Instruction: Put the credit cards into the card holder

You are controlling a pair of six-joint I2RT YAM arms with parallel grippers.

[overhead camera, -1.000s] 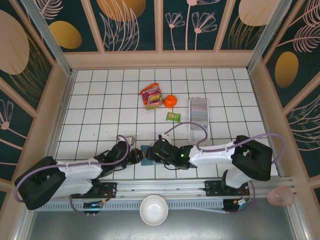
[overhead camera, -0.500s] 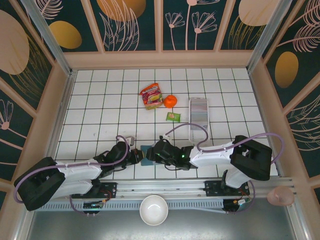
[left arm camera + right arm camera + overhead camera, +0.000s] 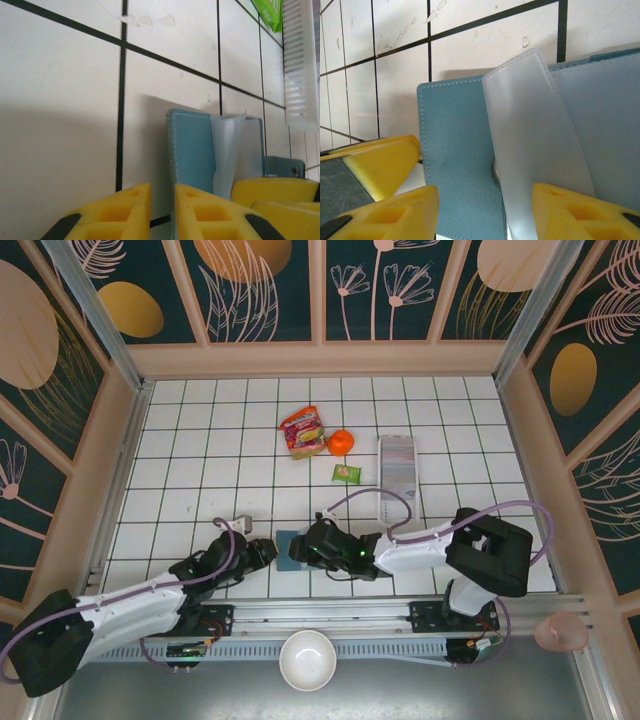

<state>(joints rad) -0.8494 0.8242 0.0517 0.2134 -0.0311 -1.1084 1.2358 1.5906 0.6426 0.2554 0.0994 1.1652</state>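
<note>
The card holder [image 3: 287,544] lies open on the white tiles near the front edge, teal with a frosted clear sleeve [image 3: 535,140] standing up from its middle. My left gripper [image 3: 268,549] is at its left side. Its yellow fingers [image 3: 162,187] stand a narrow gap apart, and the edge of the holder's cover [image 3: 192,150] runs into that gap beside the right finger. My right gripper [image 3: 303,546] reaches in from the right and is open. Its fingers [image 3: 485,192] straddle the teal cover [image 3: 455,145] and the sleeve. The credit cards are out of view.
Behind the holder lie a green snack packet [image 3: 347,473], a long clear tray [image 3: 397,465], an orange [image 3: 341,442] and a red packet [image 3: 302,431]. A white bowl [image 3: 307,659] and a pink cup [image 3: 560,632] sit off the table's front. Walls close in on three sides.
The left arm has pulled back toward the near left, and its jaws have parted a little. The right gripper stays at the holder, slightly lower.
</note>
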